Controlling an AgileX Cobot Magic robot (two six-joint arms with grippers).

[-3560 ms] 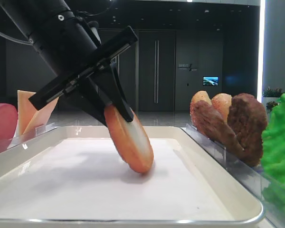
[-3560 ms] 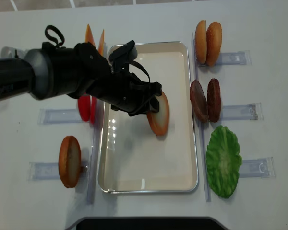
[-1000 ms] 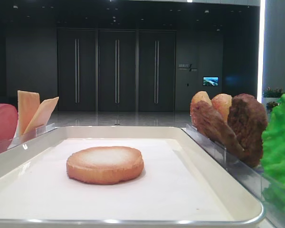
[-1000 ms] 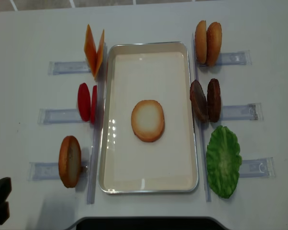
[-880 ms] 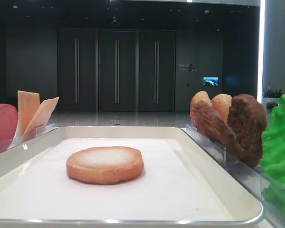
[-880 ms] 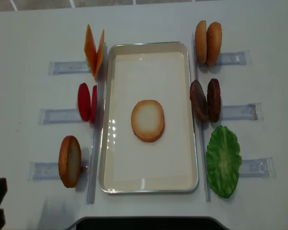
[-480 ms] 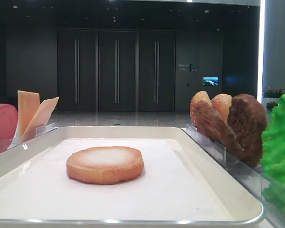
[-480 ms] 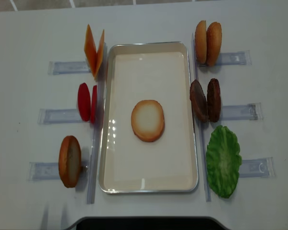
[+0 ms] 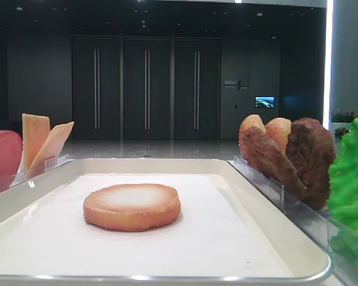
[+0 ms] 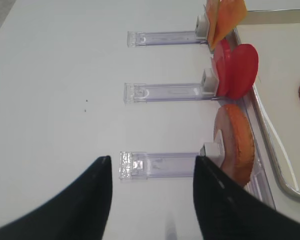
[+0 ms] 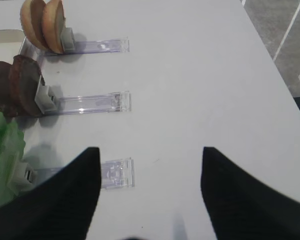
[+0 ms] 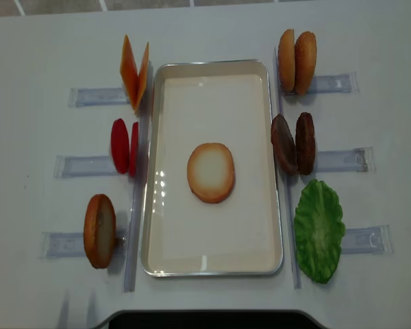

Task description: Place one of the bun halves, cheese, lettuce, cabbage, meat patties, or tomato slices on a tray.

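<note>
White counter [image 12: 48, 41] carries my cream rectangular tray [image 12: 212, 266], round golden bun half [image 12: 211, 172] lying flat inside; both tools, left tool [image 10: 152, 192] and right tool [image 11: 147, 187], gape empty.

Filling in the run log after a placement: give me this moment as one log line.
bun half: flat on tray, pale face up | left tool: open, empty, off tray | right tool: open, empty

One bun half [image 12: 211, 173] flat in the middle of the tray [image 12: 212, 263], cheese [image 12: 135, 70], tomato slices [image 12: 124, 146] and another bun half [image 12: 99, 230] racked down its left, two bun halves [image 12: 296, 60], meat patties [image 12: 294, 143] and lettuce [image 12: 318, 229] down its right.
</note>
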